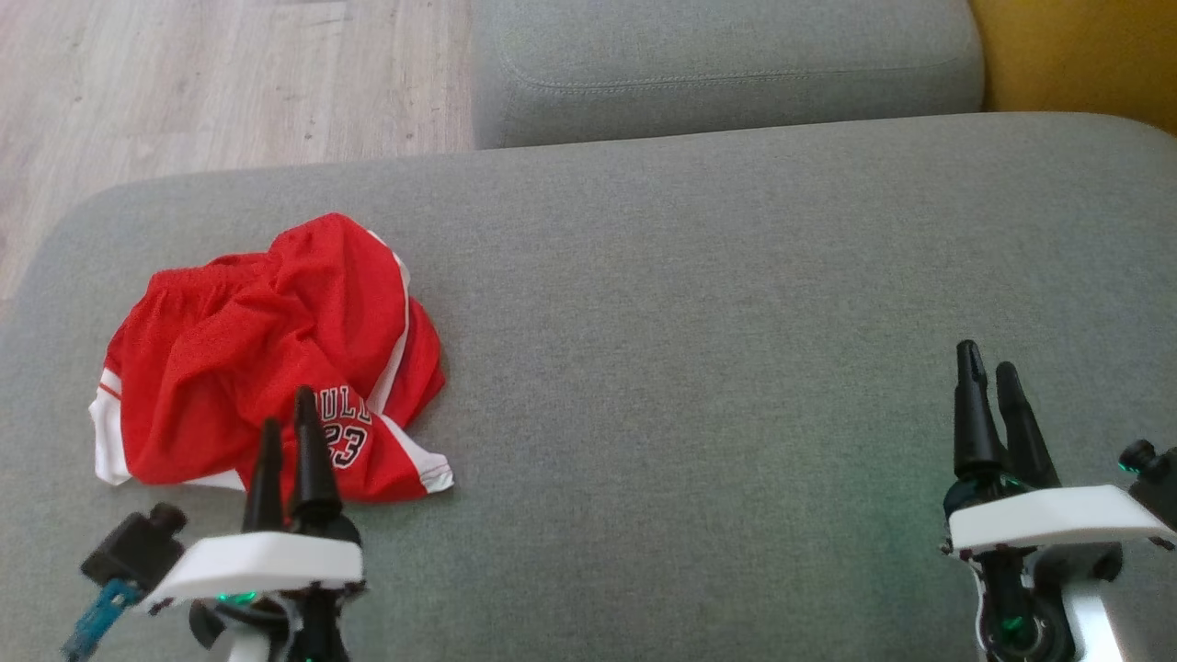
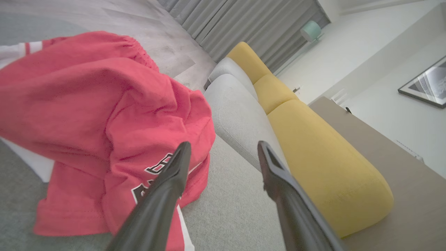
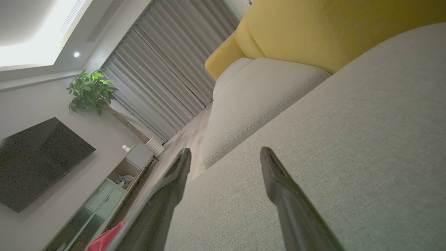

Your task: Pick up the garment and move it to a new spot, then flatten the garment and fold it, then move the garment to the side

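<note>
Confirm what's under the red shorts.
The red shorts lie crumpled on the grey cushion, and its fabric shows around them. Anything beneath the bunched folds is covered and cannot be seen.

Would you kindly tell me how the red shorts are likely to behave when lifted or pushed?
The shorts will probably be floppy: crumpled in soft folds, they should hang from wherever they are pinched. The thin mesh cloth looks light. Pushed, they would likely bunch on the woven cushion rather than slide.

The red garment shows the black letters "ULL" above the number "23" near its hem.
</note>
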You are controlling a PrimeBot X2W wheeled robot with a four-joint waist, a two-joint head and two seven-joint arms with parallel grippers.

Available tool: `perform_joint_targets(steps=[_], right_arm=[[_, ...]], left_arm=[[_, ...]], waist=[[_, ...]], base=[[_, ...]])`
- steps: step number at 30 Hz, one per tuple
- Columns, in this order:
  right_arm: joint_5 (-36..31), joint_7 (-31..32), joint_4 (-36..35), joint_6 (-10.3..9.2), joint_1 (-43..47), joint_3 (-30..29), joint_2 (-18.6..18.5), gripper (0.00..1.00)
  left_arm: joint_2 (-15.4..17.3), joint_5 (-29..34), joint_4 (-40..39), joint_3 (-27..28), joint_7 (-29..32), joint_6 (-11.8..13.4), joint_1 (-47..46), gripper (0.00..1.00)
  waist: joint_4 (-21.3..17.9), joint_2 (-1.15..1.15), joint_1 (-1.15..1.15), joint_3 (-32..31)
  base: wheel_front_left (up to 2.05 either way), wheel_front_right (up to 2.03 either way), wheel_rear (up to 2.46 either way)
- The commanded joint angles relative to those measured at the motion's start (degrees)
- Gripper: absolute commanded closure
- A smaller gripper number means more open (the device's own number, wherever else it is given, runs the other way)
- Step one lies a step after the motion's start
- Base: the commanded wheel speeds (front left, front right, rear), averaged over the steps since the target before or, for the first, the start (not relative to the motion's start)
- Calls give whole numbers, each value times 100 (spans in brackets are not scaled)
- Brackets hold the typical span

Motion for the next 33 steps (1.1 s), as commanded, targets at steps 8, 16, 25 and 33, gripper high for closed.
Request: perform_joint_targets(steps=[8,16,25,33], right_arm=[[-795,-180,-347,-2,-216,148,-43,0],[-1535,-316,-392,-2,-195,258,-45,0],[-2312,-468,-462,-3,-175,361,-48,0],[-3027,-603,-539,-3,-167,496,-51,0]], left_arm=[[164,943,-189,-333,-192,126,-348,0],[413,1783,-114,-844,-329,409,-474,0],[664,2525,92,-1427,-482,750,-671,0],[833,3117,226,-1866,-618,1060,-838,0]], waist=[[-40,0,0,-22],[-61,0,0,-24],[-51,0,0,-15],[-49,0,0,-12]], base=[[0,0,0],[0,0,0],[0,0,0],[0,0,0]])
